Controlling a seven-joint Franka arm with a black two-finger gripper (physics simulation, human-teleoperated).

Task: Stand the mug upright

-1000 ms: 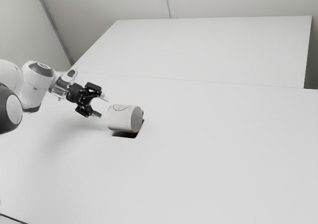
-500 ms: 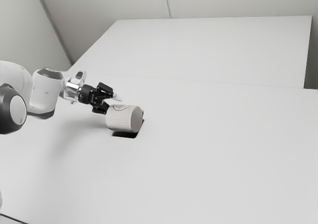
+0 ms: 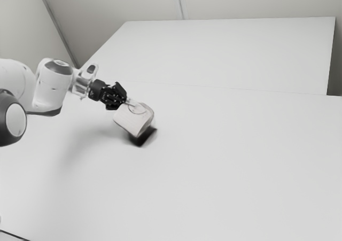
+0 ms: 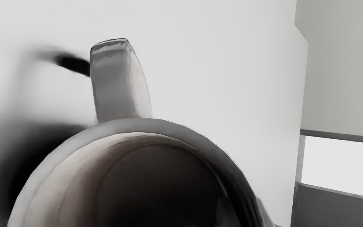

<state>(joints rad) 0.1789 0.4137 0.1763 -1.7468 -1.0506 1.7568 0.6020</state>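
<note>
Have the mug [image 3: 133,118] in the jaws, grasped by the wall near the rim [image 4: 165,126]. One fingertip [image 4: 226,212] inside, other fingertip [image 4: 265,214] outside, so clenched across the wall only, not around the body.

Leaning, not upright: open end toward the jaws, base [image 3: 146,127] beyond them and lower. Placed right at the jaws, over the counter [image 3: 214,171], with a dark shadow [image 3: 141,139] just beneath. Can't tell from here about contact between base edge and counter. Handle [image 4: 113,82] out to one side of the mug, apart from the jaws and clear of the pinch.

Progress, best guess: around midway. Done as far as shown: hold on the wall, tilt partway between lying and standing. Left: rest of the rotation, base flat on the counter, then release and a clean retreat.

For the rest, would swing the open end up over the base, lower gently, and open only with the base fully seated. Watch for pivoting in the pinch, given such a narrow grip, and for tipping back over if let go early. On exit, draw straight out along the wall to avoid dragging the rim.
</note>
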